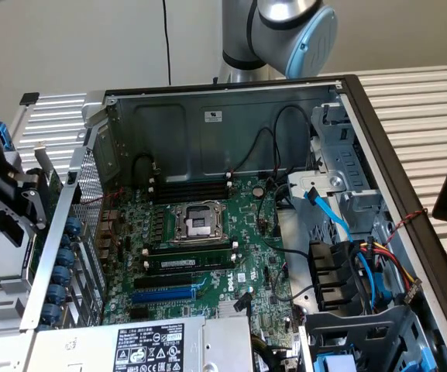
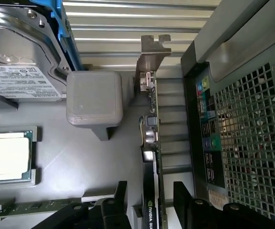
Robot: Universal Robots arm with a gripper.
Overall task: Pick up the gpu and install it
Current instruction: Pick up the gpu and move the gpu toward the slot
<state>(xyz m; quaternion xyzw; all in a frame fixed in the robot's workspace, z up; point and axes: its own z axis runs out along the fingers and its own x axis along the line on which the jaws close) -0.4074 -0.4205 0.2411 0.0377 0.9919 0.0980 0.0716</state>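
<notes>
Since the gpu [image 2: 152,143] is parked standing on its edge just outside the PC case [image 2: 251,133], next to the gray block [image 2: 94,98], both flat faces are exposed. My guess is it's staged that way so the jaws can pinch it across the board. The silver bracket end points away from the gripper [image 2: 150,187]. The card runs alongside the case's mesh wall, close to it, but I can't tell whether they touch. The gripper hangs on that same outer side of the case, jaws spread wide, one finger [image 2: 116,205] on each side of the card with a gap showing on both. Nothing is grasped. The motherboard [image 1: 208,232] inside the case has no gpu seated.
</notes>
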